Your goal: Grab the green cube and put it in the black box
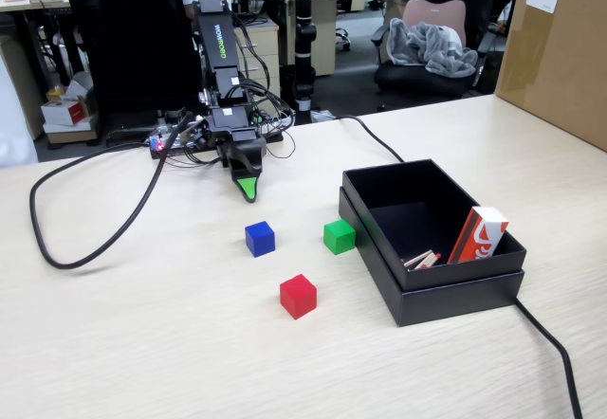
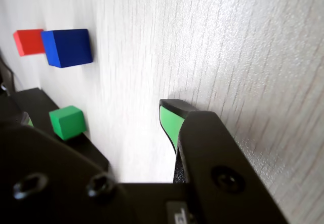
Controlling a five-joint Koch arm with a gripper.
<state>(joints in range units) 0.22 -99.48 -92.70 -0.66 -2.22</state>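
Note:
The green cube (image 1: 339,236) sits on the wooden table, close to the left wall of the black box (image 1: 377,248). My gripper (image 1: 247,190) hovers low over the table behind the cubes, its green-tipped jaws pointing down, about a hand's width back and left of the green cube. In the wrist view the gripper (image 2: 97,116) is open, with bare table between its green-padded fingers (image 2: 169,123). That view shows the green cube (image 2: 67,122) at the left, resting against the dark edge of the black box (image 2: 35,100).
A blue cube (image 1: 259,238) (image 2: 67,47) and a red cube (image 1: 298,296) (image 2: 28,41) lie left of and in front of the green one. The box holds a red-white packet (image 1: 477,234) and wooden pegs (image 1: 420,260). A cardboard box (image 1: 560,49) stands at the right. Black cables (image 1: 57,239) cross the table.

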